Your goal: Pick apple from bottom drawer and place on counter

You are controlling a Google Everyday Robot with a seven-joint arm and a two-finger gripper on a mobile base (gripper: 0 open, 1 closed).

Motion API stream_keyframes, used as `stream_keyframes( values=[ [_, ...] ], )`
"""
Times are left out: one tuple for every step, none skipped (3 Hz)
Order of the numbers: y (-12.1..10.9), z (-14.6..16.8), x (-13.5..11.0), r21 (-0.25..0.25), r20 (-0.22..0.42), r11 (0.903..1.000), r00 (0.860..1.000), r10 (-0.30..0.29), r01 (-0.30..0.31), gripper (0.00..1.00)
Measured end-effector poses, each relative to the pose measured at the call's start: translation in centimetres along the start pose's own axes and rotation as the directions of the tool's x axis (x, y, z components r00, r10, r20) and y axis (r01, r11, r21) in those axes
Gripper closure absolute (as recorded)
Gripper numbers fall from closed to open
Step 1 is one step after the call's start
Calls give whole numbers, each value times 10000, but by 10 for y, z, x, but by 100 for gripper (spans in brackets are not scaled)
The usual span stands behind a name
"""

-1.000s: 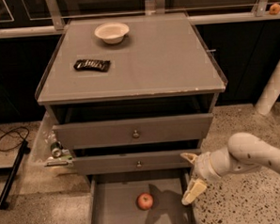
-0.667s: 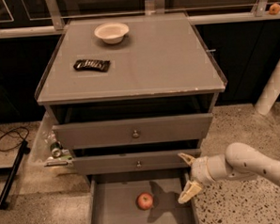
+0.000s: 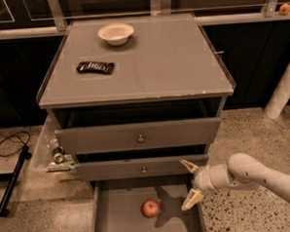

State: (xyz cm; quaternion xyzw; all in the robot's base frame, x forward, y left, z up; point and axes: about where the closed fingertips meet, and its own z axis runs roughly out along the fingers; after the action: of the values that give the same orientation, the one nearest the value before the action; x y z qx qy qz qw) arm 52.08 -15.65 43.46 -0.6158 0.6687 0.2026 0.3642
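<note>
White tubular arm (image 3: 265,176), lower right, ending in a cream, pointed-fingered end effector (image 3: 183,184).

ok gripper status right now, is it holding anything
Gripper: open, holding nothing, at the right side of the bottom drawer, apart from the apple.

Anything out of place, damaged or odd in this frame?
Minor only. The counter has pale chips along its front edge, and clutter sits low against the cabinet's left side. The apple lies in the open bottom drawer; the gripper hangs open to its right, not touching it.
</note>
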Motion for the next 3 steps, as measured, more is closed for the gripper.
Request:
stream_keyframes(
  values=[
    [14,3,7,-2,-71,9999,9998,159,-159,0],
    [32,24,24,-19,-167,9979,9978,645,-646,0],
    [43,59,50,-82,-78,9948,9948,1017,-1017,0]
  ],
)
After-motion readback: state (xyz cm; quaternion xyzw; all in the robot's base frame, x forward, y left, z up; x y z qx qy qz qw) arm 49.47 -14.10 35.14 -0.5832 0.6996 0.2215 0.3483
